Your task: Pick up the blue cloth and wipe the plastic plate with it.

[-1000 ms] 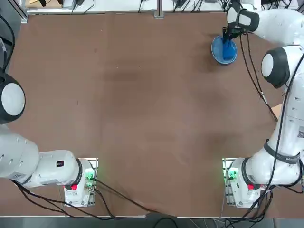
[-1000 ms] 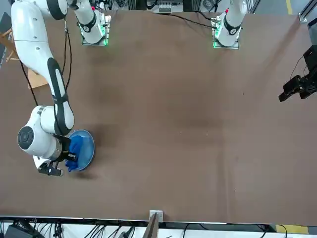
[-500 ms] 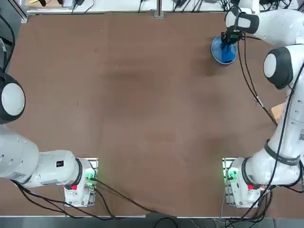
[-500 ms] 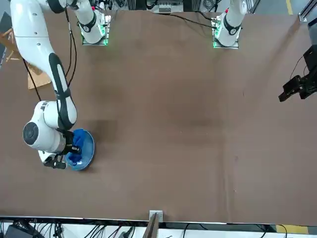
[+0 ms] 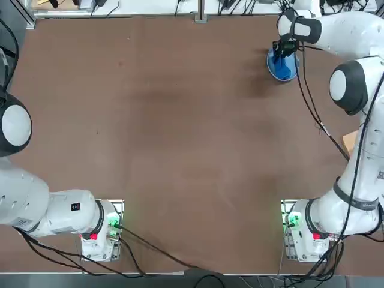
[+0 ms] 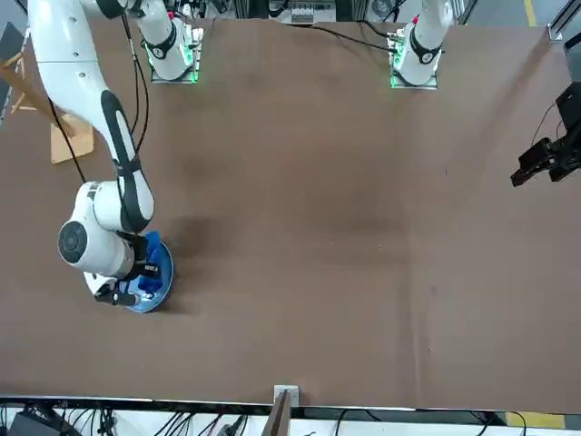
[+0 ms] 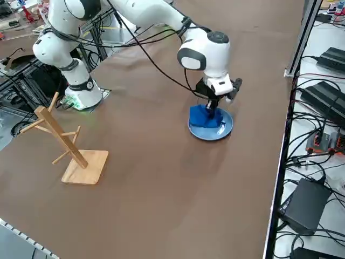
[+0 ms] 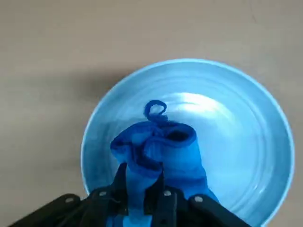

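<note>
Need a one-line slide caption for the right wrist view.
Right gripper shut on the blue cloth, pressing it onto the plastic plate.

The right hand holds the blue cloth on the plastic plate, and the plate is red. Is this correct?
Not quite: the plastic plate is light blue, not red, as the right wrist view shows. The right hand does hold the blue cloth on it.

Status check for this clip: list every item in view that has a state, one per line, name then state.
right gripper: shut on the blue cloth, over the plastic plate.
blue cloth: bunched, pinched between the fingers, hanging down onto the plate's inside.
plastic plate: upright on the table, cloth over part of it, the rest bare and glossy.
wooden rack: standing upright on the table, apart from the plate, untouched.
</note>
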Robot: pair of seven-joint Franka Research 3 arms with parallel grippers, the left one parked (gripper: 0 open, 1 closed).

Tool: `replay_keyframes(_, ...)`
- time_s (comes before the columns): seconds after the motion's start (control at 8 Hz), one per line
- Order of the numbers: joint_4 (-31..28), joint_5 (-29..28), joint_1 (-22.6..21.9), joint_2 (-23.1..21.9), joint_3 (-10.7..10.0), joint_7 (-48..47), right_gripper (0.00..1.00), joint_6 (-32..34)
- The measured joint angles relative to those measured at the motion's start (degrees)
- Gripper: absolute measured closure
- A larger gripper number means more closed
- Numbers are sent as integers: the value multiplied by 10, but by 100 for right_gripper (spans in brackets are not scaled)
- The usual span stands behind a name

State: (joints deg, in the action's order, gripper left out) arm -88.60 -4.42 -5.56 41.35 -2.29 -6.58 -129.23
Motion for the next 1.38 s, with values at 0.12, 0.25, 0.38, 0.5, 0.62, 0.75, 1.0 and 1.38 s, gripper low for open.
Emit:
replay_keyframes(0.12, 3, 0, 1, 0, 0, 0, 91, -4)
replay_keyframes(0.25, 10, 0, 2, 2, -1, 0, 91, -14)
replay_keyframes(0.38, 19, 1, 3, 9, -1, 3, 91, -32)
replay_keyframes(0.5, 31, 6, 5, 20, -1, 10, 91, -50)
replay_keyframes(0.62, 43, 11, 10, 31, 0, 23, 91, -60)
replay_keyframes(0.75, 50, 12, 19, 39, 1, 39, 91, -62)
replay_keyframes(1.0, 54, 22, 43, 41, 5, 63, 91, -58)
replay_keyframes(1.38, 43, 27, 67, 37, 10, 79, 91, -32)
